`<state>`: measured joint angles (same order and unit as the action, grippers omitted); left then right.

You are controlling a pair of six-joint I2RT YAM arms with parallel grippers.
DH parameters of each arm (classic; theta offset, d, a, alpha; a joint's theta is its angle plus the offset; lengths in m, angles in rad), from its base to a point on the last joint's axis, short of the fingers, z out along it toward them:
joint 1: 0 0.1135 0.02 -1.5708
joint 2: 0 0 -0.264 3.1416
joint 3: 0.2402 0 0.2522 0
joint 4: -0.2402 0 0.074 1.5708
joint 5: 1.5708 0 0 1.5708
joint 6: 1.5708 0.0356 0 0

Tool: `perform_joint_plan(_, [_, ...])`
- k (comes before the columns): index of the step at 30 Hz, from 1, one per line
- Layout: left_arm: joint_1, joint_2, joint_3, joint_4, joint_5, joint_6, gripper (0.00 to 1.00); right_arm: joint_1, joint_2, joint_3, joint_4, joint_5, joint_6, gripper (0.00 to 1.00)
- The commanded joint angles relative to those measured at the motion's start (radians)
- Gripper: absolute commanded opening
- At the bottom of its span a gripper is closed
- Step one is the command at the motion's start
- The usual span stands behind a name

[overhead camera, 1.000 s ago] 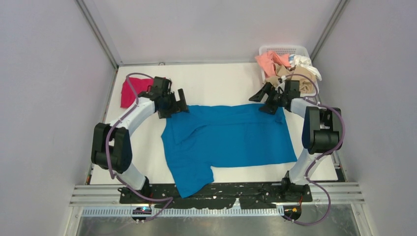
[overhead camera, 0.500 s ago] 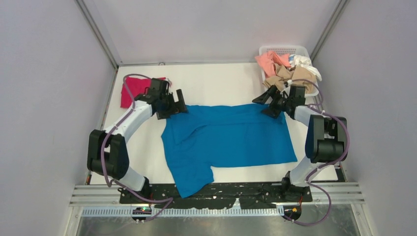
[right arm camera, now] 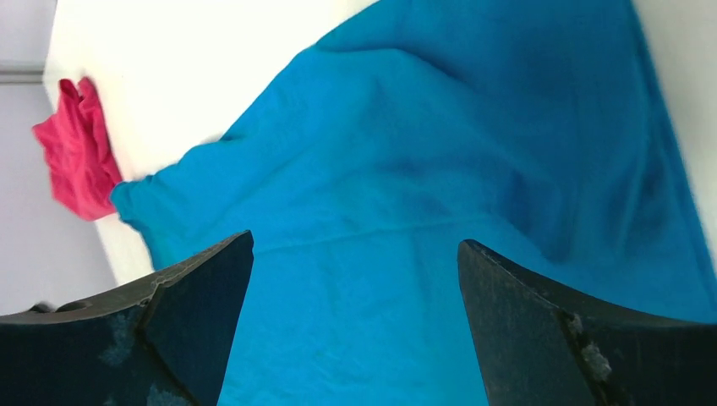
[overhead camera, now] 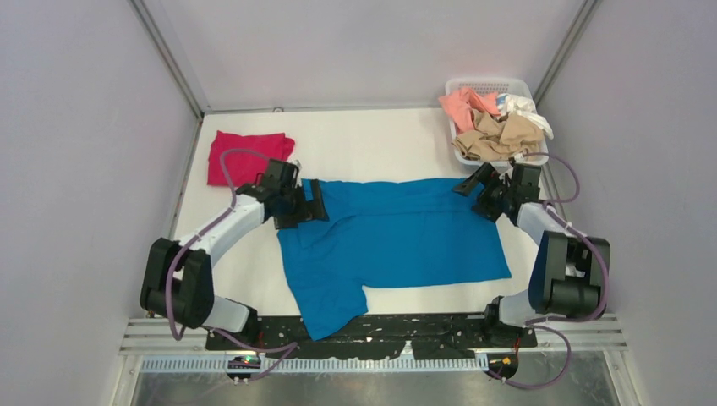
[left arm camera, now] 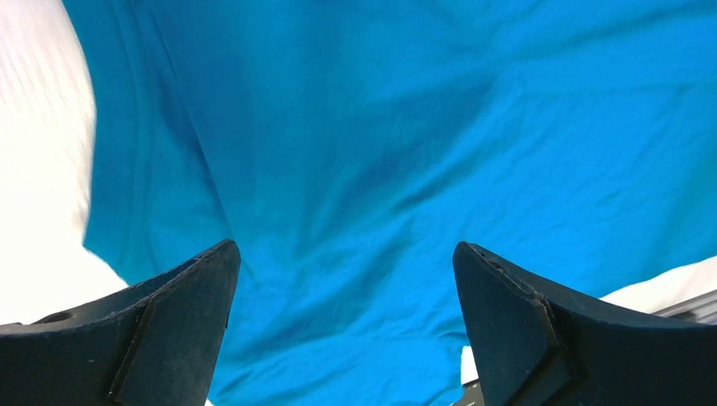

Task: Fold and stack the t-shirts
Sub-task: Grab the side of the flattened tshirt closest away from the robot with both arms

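Magenta t-shirt (overhead camera: 248,155) lies folded on desk (overhead camera: 372,144), off far-left corner of teal t-shirt (overhead camera: 397,241). L tool (overhead camera: 311,203), fingers spread apart, nothing clamped, is over that corner. Teal t-shirt lies spread flat mid-desk, 1 sleeve trailing toward near edge. R tool (overhead camera: 478,194), likewise apart, is over its far-right corner. Basket (overhead camera: 490,84) just beyond that corner holds peach tee (overhead camera: 463,106), tan tee (overhead camera: 499,135), white tee (overhead camera: 524,108).

Your top view looks down from behind both arms. Wrist views sit close behind left hand (left arm camera: 342,246) and right hand (right arm camera: 355,241); all share the teal t-shirt (overhead camera: 397,233) ahead.
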<state>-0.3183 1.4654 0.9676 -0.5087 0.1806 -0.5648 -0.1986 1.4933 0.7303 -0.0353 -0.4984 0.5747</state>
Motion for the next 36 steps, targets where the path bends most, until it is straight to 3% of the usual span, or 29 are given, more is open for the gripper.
perform_joint_plan(1, [-0.096, -0.142, -0.073, -0.033, -0.093, -0.018, 0.99, 0.002, -0.211, -0.031, -0.101, 0.170, -0.075, 0.96])
perform_joint_plan(7, [-0.328, -0.333, -0.204, -0.178, -0.239, -0.015, 1.00, 0.096, -0.481, -0.091, -0.329, 0.437, -0.147, 0.95])
perform_joint_plan(10, [-0.457, -0.460, -0.291, -0.243, -0.226, -0.042, 1.00, 0.168, -0.573, -0.144, -0.390, 0.604, -0.142, 0.95])
perform_joint_plan(14, [-0.618, -0.659, -0.419, -0.253, -0.138, -0.201, 0.94, 0.191, -0.640, -0.199, -0.369, 0.627, -0.109, 0.95])
perform_joint_plan(18, [-0.827, -0.768, -0.495, -0.292, -0.250, -0.448, 0.89, 0.198, -0.632, -0.200, -0.349, 0.630, -0.109, 0.95])
perform_joint_plan(23, [-1.018, -0.680, -0.481, -0.323, -0.317, -0.660, 0.76, 0.199, -0.594, -0.177, -0.346, 0.622, -0.120, 0.95])
perform_joint_plan(27, [-1.159, -0.542, -0.412, -0.361, -0.354, -0.764, 0.74, 0.234, -0.610, -0.204, -0.336, 0.645, -0.111, 0.95])
perform_joint_plan(36, [-1.169, -0.329, -0.379, -0.314, -0.338, -0.765, 0.56, 0.235, -0.754, -0.250, -0.382, 0.760, -0.065, 0.95])
